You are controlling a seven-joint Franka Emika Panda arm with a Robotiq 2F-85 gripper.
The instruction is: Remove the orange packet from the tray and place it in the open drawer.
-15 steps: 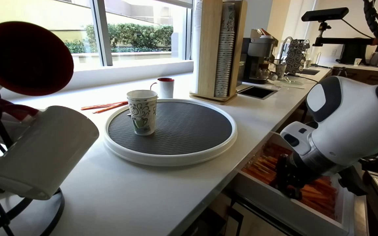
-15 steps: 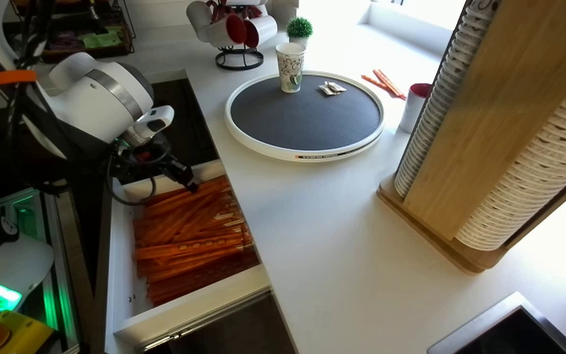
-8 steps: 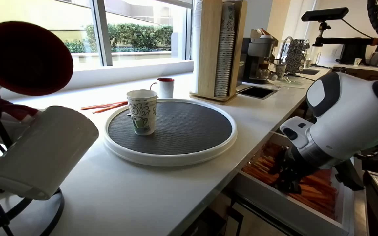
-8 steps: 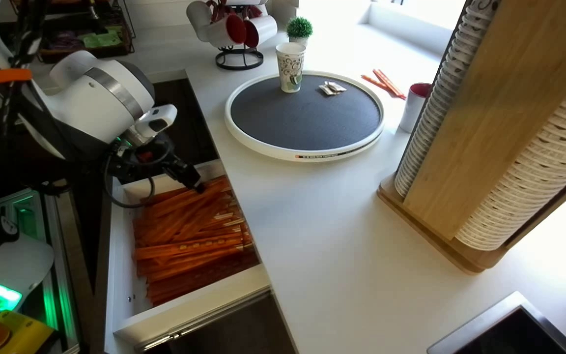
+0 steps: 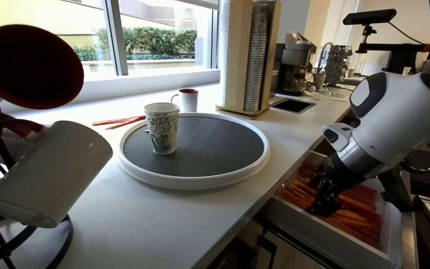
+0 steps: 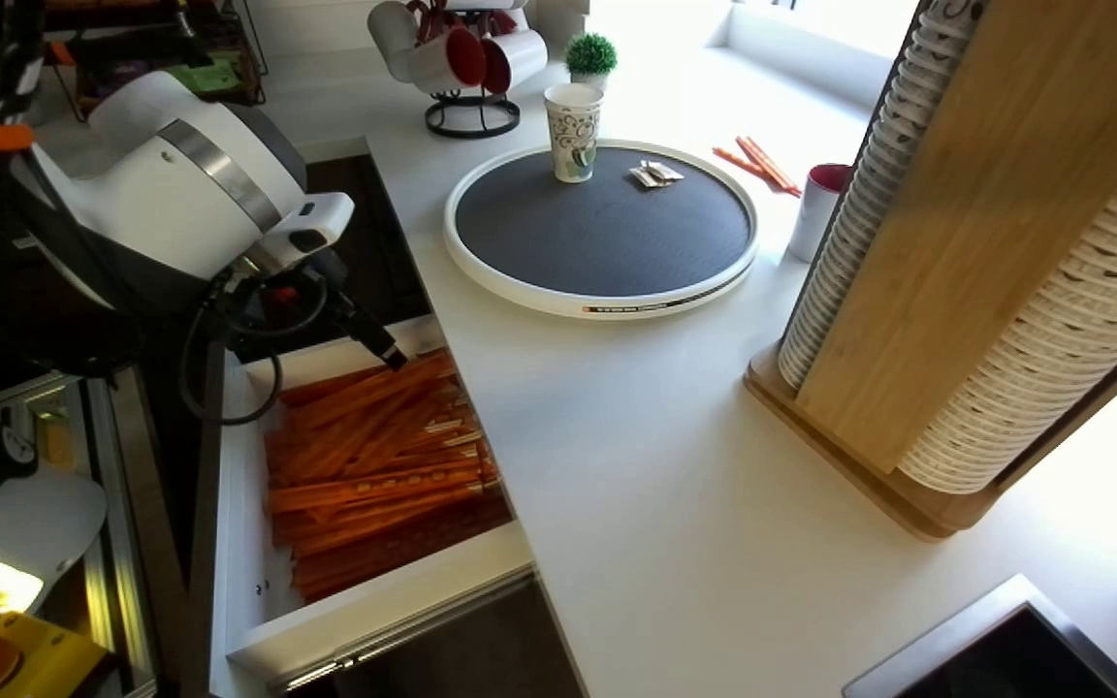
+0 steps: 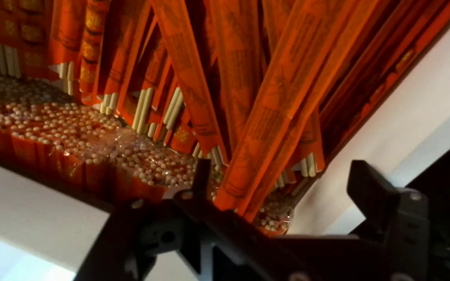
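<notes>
In the wrist view my gripper [image 7: 279,173] is open over the drawer, its fingers far apart and gripping nothing. An orange packet [image 7: 268,121] lies loose on top of a heap of similar ones, its near end running down behind my gripper's linkage, close to the left finger [image 7: 201,175]. Whether this is the packet of the task I cannot tell. My right finger [image 7: 365,187] stands over the white wall of the drawer [image 7: 397,121]. In both exterior views the gripper [image 5: 325,207] hangs low at the heap. No orange packet shows on the tray [image 6: 607,242].
On the tray stand a paper cup [image 6: 574,136] and small sachets [image 6: 655,174]. Reddish strips [image 6: 762,165] and a mug [image 6: 820,208] lie behind it on the counter. A tall cup holder [image 6: 985,242] and a mug rack [image 6: 471,121] are obstacles. The counter edge runs beside the drawer [image 6: 394,603].
My jaws have gone from shut to open. The hand has risen slightly and tilted, staying over the drawer. The base light has turned from green to yellowish. Tray and cup have not moved.
</notes>
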